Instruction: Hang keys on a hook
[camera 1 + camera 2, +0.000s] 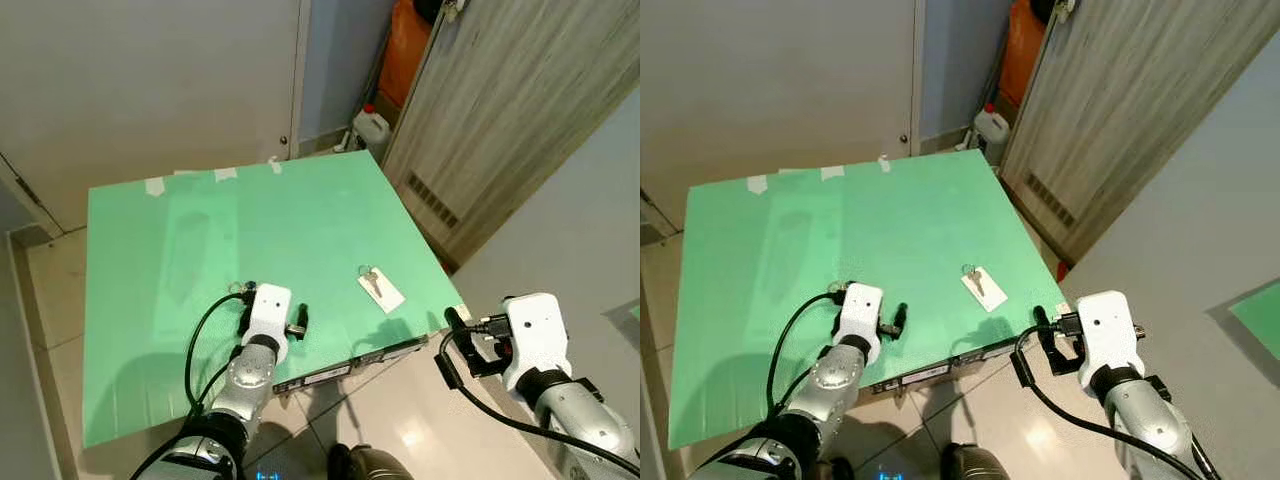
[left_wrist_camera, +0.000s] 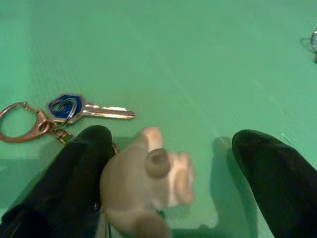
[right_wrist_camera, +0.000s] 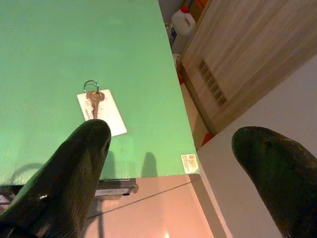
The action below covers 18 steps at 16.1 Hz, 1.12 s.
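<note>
Now | left gripper (image 2: 163,173) wide open astride keys (image 2: 89,110) | board (image 1: 250,230)

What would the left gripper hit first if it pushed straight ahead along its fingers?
Probably the beige figurine keychain, which lies between the open fingers of the left gripper, close to one finger. Just beyond lies the blue-headed key on the green board; depth is uncertain.

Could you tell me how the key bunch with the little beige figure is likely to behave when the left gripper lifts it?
The key bunch will probably go floppy: key, clasp and beige figure join through loose rings, so they should dangle. It looks light. The left gripper has open jaws around the rounded figure, which may slip or twist.
</note>
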{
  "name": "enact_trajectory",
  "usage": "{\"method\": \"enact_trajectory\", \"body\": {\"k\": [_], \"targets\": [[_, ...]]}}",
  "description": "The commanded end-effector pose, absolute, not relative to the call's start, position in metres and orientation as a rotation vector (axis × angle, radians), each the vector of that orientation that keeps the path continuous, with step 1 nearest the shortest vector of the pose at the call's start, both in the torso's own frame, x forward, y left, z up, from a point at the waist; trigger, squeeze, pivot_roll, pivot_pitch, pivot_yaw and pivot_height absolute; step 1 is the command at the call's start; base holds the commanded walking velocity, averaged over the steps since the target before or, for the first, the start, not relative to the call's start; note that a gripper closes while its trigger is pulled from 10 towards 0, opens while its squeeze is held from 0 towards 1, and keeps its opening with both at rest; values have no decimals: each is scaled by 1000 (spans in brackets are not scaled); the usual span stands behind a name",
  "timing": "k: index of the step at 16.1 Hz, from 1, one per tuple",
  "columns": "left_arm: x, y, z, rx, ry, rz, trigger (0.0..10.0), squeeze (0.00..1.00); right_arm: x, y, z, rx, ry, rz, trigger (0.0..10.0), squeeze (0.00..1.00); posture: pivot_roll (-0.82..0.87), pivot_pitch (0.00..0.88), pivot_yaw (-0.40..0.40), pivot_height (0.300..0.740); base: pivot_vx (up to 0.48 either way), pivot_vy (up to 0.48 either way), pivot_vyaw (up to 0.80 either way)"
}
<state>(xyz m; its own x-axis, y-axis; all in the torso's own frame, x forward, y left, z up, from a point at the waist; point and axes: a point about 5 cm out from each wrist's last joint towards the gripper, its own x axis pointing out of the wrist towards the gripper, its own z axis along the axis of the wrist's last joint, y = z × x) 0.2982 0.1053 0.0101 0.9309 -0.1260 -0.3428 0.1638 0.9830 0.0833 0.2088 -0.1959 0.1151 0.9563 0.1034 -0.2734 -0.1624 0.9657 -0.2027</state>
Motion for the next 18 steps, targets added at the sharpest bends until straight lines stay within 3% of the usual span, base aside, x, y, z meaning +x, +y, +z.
{"method": "enact_trajectory", "body": {"k": [1,5,6,7,10,13,18], "targets": [[290,106,-2,51,435,-102,10000,0,208,-201,118,-234,266,124,10000,0,-349,205,-129,740,0,0,0],[288,115,-9,39,488,-71,10000,0,210,-204,117,-236,277,119,10000,0,-344,195,-138,740,0,0,0],[289,115,-7,36,482,-78,1412,0,210,-205,117,-238,278,119,10000,0,-344,195,-138,740,0,0,0],[290,115,-6,31,474,-85,0,0,211,-205,117,-239,278,119,10000,0,-341,192,-139,740,0,0,0],[290,114,-8,19,501,-111,0,0,212,-203,115,-237,282,128,10000,0,-325,172,-146,740,0,0,0],[278,115,-24,-38,649,-95,0,0,216,-201,115,-233,279,138,10000,0,-322,164,-152,740,0,0,0],[276,112,-25,-17,657,-124,0,0,216,-200,115,-236,284,142,10000,0,-330,170,-157,740,0,0,0]]}}
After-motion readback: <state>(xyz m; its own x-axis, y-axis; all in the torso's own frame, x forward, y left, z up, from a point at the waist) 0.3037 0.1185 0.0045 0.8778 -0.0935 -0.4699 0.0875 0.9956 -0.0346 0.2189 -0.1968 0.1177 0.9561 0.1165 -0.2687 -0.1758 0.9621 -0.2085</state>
